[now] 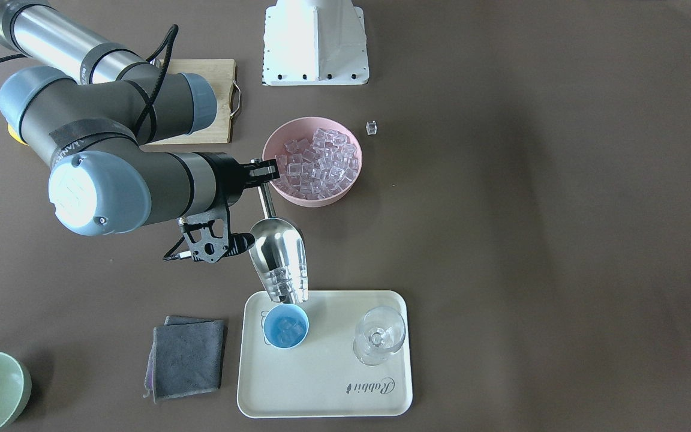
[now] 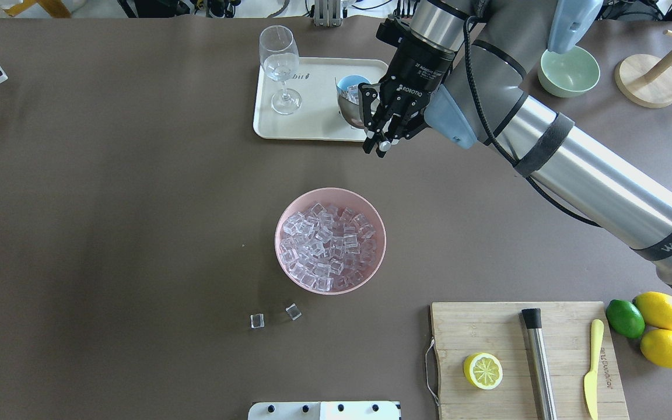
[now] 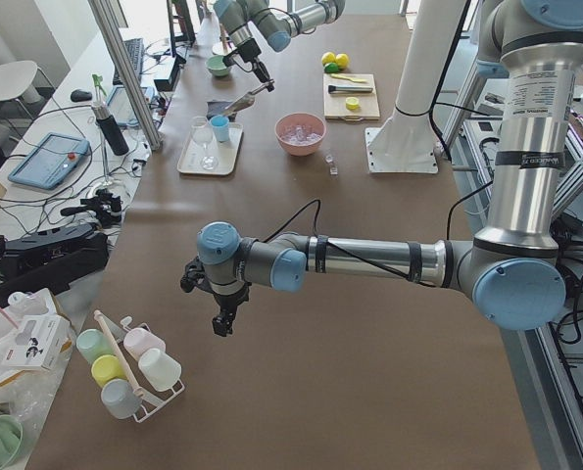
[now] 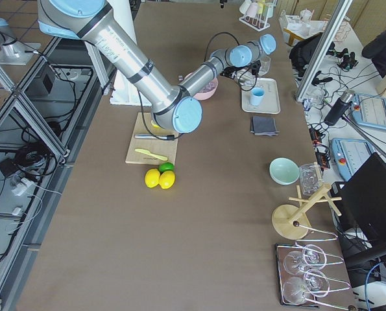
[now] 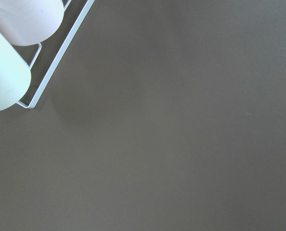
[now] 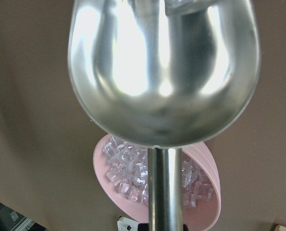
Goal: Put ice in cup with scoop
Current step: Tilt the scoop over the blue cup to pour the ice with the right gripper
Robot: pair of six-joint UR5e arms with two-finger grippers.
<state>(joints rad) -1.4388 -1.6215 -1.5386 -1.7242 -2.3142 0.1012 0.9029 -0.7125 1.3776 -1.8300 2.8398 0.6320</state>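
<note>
Finding: the right pincer (image 1: 269,172) is clamped on the thin rod handle of the shiny stainless-steel scoop (image 1: 278,258). The trough is tipped mouth-down, and I judge its lip to be just above the rim of the small light-blue cup (image 1: 285,327). The cup stands in a corner of the cream plastic tray (image 1: 327,408).

Some clear glassy ice cubes (image 1: 287,329) lie in the cup and more sit at the scoop's mouth. The bulk is in the round pink bowl (image 1: 315,202) mid-tabletop. The left pincer (image 3: 222,321) hangs well apart, near the wire rack of cups (image 3: 124,377); I cannot tell whether its fingers are apart or together.

Assessment: the pour is in hand and partly delivered. To finish cleanly, I would hold the lip centred over the cup's mouth and steepen the tilt slowly, so the cubes slide out singly. The cup is narrower than the trough, so spill onto the tray is the likely fault. The clear stemmed wine glass (image 1: 379,335) shares the tray, apart from the cup, and I would withdraw away from it.
</note>
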